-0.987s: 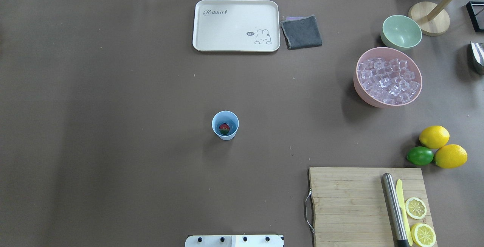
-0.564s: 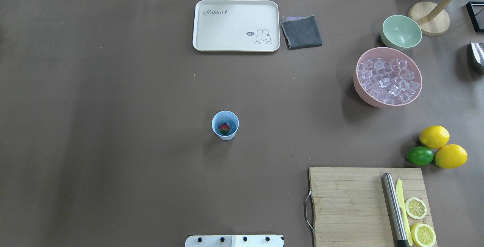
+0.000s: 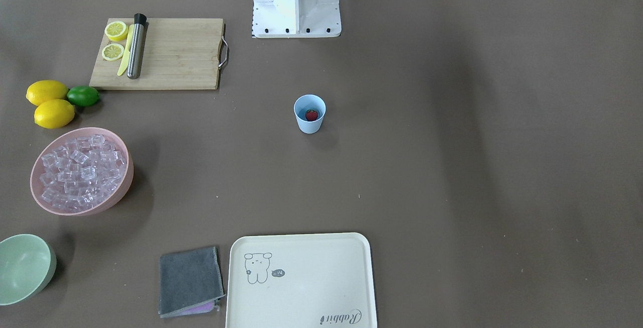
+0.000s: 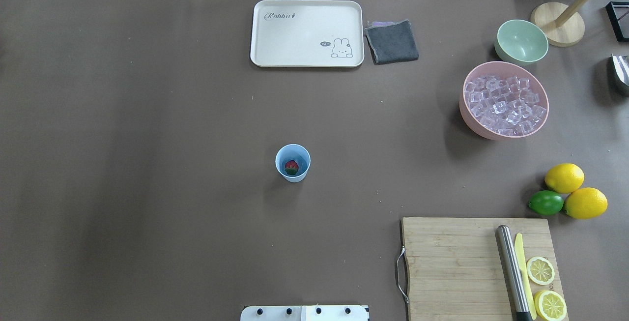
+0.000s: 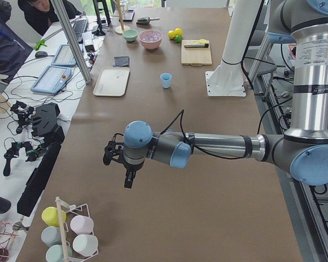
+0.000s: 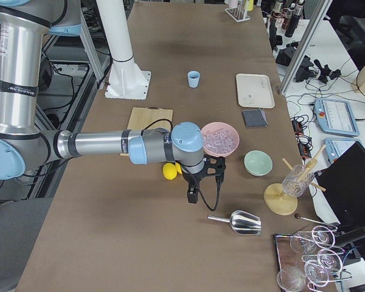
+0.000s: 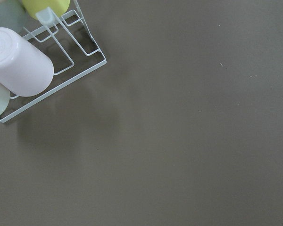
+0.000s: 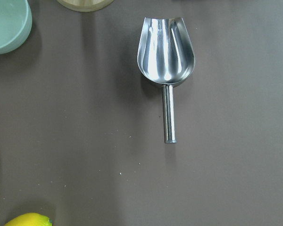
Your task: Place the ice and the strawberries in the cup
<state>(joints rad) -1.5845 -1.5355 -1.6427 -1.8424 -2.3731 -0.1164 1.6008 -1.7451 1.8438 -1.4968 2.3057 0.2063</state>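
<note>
Steel scoop (image 8: 166, 56) on desk (image 8: 226, 179) below right end effector (image 6: 192, 196), handle toward 6 o'clock in wrist view. Spread of it and of left end effector (image 5: 128, 182): both wide open. Strawberry (image 4: 291, 166) in cup (image 4: 293, 176); ice (image 4: 506, 104) in pink bowl (image 4: 471, 125), 2 o'clock from cup. Likely best: pinch handle mid-length, squarely, keep scoop level.

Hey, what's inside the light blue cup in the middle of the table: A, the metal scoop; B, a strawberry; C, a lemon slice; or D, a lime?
B: a small red strawberry sits at the bottom of the cup in the overhead view.
</note>
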